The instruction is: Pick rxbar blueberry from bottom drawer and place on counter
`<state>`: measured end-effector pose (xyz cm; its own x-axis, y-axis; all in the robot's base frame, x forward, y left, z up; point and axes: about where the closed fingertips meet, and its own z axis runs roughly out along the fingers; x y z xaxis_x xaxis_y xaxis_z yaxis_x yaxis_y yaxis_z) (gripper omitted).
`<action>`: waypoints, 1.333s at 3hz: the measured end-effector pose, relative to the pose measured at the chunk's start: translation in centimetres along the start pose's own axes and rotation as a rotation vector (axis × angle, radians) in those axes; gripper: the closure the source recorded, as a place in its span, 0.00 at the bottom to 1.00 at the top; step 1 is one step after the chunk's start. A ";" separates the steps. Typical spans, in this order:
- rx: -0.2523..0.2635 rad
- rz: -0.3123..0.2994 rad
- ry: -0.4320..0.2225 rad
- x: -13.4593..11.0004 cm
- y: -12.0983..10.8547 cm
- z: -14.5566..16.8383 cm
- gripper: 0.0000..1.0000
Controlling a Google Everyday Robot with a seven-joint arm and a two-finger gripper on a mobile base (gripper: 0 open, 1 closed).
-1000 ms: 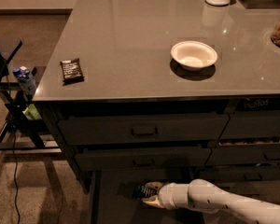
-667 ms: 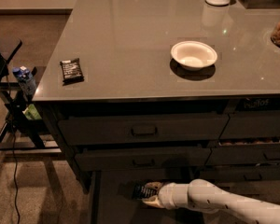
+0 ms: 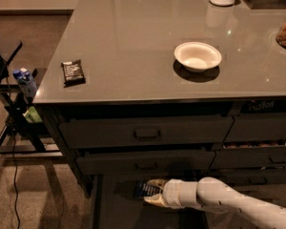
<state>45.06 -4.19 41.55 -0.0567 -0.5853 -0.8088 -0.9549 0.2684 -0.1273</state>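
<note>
A small change is seen since the earlier frames: the gripper (image 3: 152, 193) and the arm (image 3: 219, 205) are found a little higher in the bottom drawer (image 3: 114, 209), and the rxbar blueberry (image 3: 143, 189) is still seen at the gripper's tip.

The bottom drawer is pulled out below the two closed upper drawers (image 3: 145, 131), and its dark floor is left bare to the left of the bar and in front of it. Its left rail is set close to the cabinet's left corner. Overhead room is limited by the front of the drawer (image 3: 145, 162) directly above. On the counter (image 3: 133, 42), a wide bare stretch is seen between a dark wrapped bar (image 3: 73, 72) near the left front edge and a white bowl (image 3: 197, 56) to the right.

The gripper is placed at the right end of the blue bar, touching it. The bar is clamped. The bar is seen low in the drawer, near its back, though whether it is resting on the floor cannot be told.

The arm is brought in low from the lower right, nearly level, with its white wrist pointed left.
</note>
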 end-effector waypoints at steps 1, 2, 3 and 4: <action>-0.002 -0.038 -0.033 -3.6 -0.6 -1.6 1.00; 0.013 -0.103 -0.053 -7.8 -1.6 -3.7 1.00; 0.013 -0.103 -0.053 -7.8 -1.6 -3.7 1.00; 0.038 -0.113 -0.054 -9.1 -2.0 -4.4 1.00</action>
<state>46.17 -2.79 51.70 0.0673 -0.5714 -0.8179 -0.9425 0.2325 -0.2399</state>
